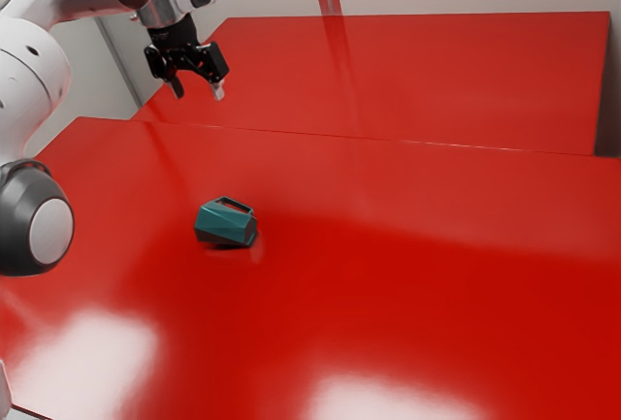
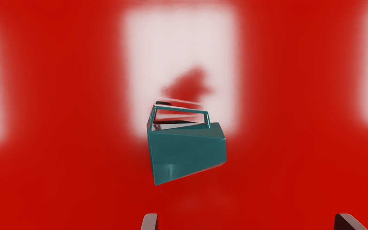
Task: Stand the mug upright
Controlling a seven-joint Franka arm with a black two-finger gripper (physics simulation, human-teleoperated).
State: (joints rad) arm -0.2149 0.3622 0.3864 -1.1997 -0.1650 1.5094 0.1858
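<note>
My gripper [image 1: 198, 92] hangs with its fingers [image 2: 150, 222] apart, nothing between them. From it, in the exterior view, the mug [image 1: 221, 229] lies toward half past five, tipped on its side on the red table [image 1: 388, 294]. I judge it light, stiff and slick; the tapering body [image 2: 187, 150] could slip, so I'd grip squarely across it, leaving the handle [image 2: 182, 108], toward one o'clock there, free.
</note>
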